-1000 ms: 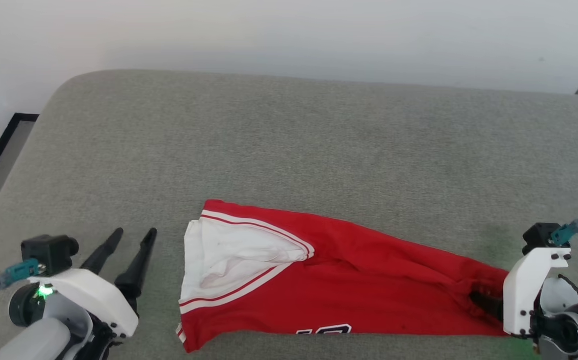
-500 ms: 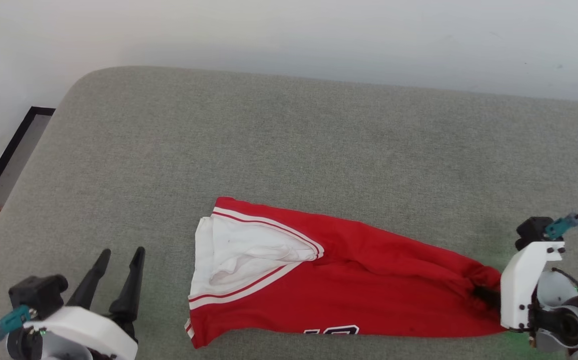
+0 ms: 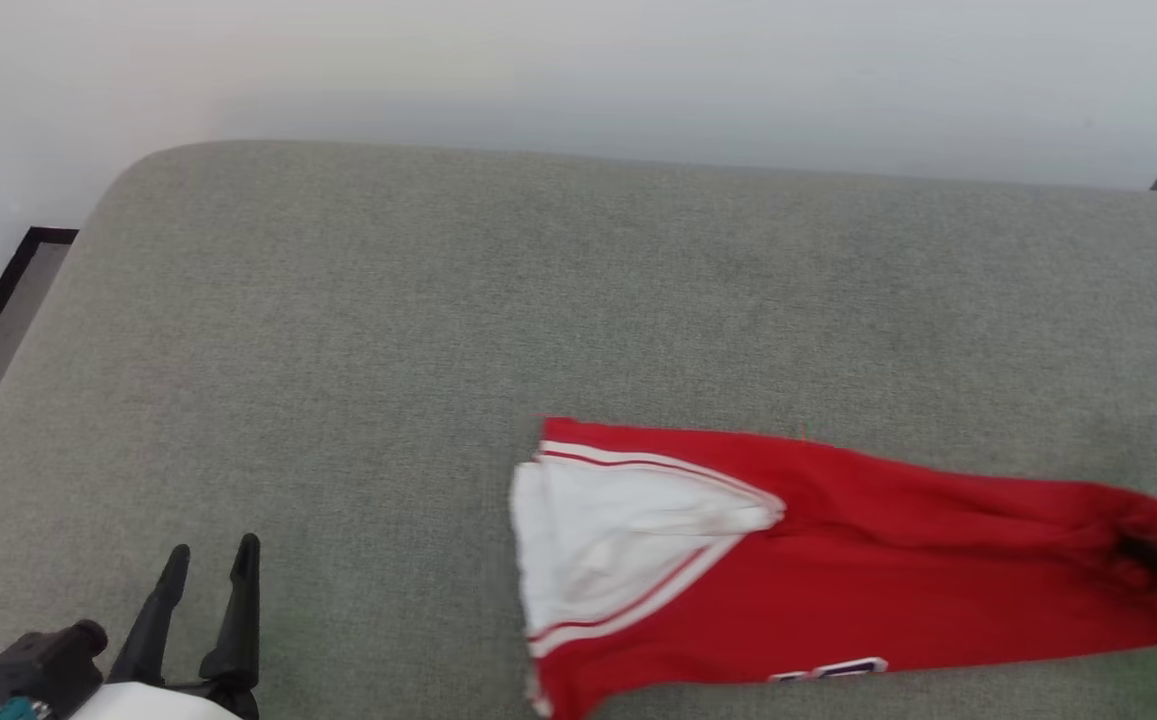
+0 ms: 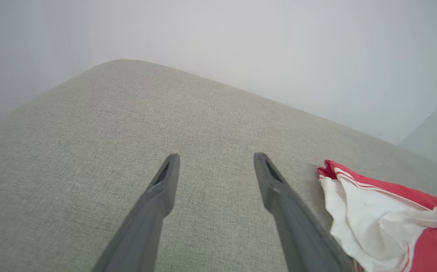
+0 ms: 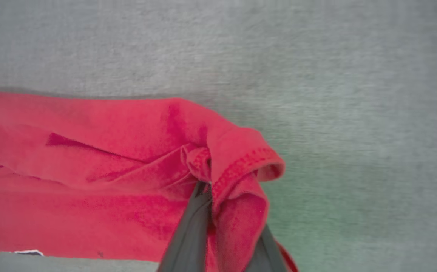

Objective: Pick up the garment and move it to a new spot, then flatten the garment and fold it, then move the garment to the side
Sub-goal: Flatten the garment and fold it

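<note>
left jaws spread, empty | right jaws clamped on garment (image 3: 888, 580) end | over grey cushion (image 3: 538, 300)

The garment (image 3: 838, 560) is seen blurred in the head view, and its lettering (image 3: 828, 670) is cut by the lower edge, so it cannot be read. The right gripper (image 3: 1143, 552) is cut off by the right edge; its fingertips are hidden inside the red cloth in the right wrist view
</note>
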Tool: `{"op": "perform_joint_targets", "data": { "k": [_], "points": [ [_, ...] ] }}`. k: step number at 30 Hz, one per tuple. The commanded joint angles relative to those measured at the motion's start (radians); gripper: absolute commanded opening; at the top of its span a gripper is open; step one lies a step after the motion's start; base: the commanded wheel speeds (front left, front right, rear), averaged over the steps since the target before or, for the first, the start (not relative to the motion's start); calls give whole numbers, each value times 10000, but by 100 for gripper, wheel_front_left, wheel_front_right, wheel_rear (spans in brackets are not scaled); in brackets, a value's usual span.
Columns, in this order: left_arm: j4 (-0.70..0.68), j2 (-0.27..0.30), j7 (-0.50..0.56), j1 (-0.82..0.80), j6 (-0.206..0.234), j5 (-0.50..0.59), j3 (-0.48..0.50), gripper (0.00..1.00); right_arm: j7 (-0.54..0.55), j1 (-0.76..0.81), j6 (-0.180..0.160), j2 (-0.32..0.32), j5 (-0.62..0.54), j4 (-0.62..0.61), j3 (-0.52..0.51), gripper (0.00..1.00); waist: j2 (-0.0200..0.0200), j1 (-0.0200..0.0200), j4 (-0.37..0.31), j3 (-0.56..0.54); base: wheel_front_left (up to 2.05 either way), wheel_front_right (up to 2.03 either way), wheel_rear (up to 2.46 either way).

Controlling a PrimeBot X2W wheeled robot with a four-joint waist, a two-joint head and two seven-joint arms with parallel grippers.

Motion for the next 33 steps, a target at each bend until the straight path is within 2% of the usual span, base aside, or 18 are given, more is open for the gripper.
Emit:
{"op": "perform_joint_targets", "data": {
  "k": [1,6,12,16,22,28,33],
  "points": [
    [-152,-157,-45,136,-64,264,217,100,-73,-109,-3,-207,-148,185,-209,0,-1,0,-57,27,0,0,0],
    [-563,-574,-44,360,-102,671,531,100,-215,-460,-3,-615,-652,948,-867,0,-1,0,-198,86,0,0,0],
    [-903,-744,-46,559,-109,720,661,100,-118,-691,-3,-508,-849,1046,-998,0,-1,0,-322,83,0,0,0],
    [-1000,-805,-46,600,-110,719,708,100,-28,-509,-2,-377,-526,433,-828,0,-1,0,-368,50,0,0,0],
    [-1095,-838,-46,739,-111,654,722,100,352,143,-2,-50,-10,-1329,-355,0,-1,0,-331,-32,0,0,0],
    [-1122,-855,-45,660,-112,561,580,100,669,592,-2,760,111,-3053,481,0,-1,0,-38,-106,0,0,0],
    [-1098,-880,-45,528,-112,559,367,100,758,337,-2,1547,-88,-3545,1353,0,-1,0,317,-138,0,0,0]
  ]
}}
